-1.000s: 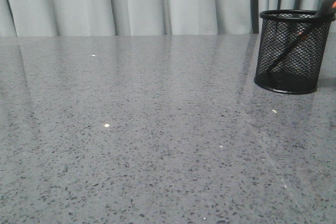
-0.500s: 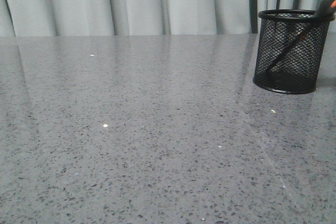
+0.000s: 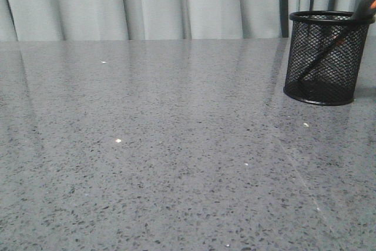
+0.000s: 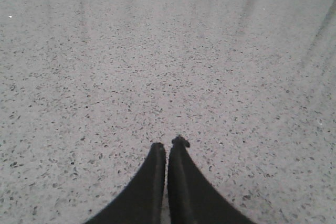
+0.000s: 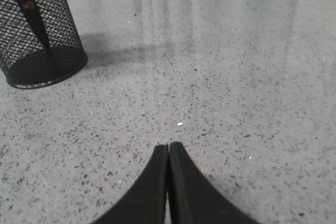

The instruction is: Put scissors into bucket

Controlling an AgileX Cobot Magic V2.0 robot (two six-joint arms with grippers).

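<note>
The black wire-mesh bucket [image 3: 323, 57] stands upright at the far right of the grey table. The scissors [image 3: 323, 54] stand tilted inside it, blades down behind the mesh, with a dark grey and orange handle [image 3: 367, 4] above the rim at the frame's edge. In the right wrist view the bucket [image 5: 44, 40] shows with the scissors [image 5: 31, 17] inside. My right gripper [image 5: 168, 145] is shut and empty, apart from the bucket. My left gripper [image 4: 168, 142] is shut and empty over bare table. Neither gripper shows in the front view.
The grey speckled table [image 3: 176, 145] stretches across the whole front view. Pale curtains [image 3: 147, 4] hang behind its far edge. Small white specks [image 3: 118, 140] lie on the surface.
Between 1.0 s and 0.5 s ago the whole front view, bucket included, shifted a few pixels left. Since then nothing has visibly changed.
</note>
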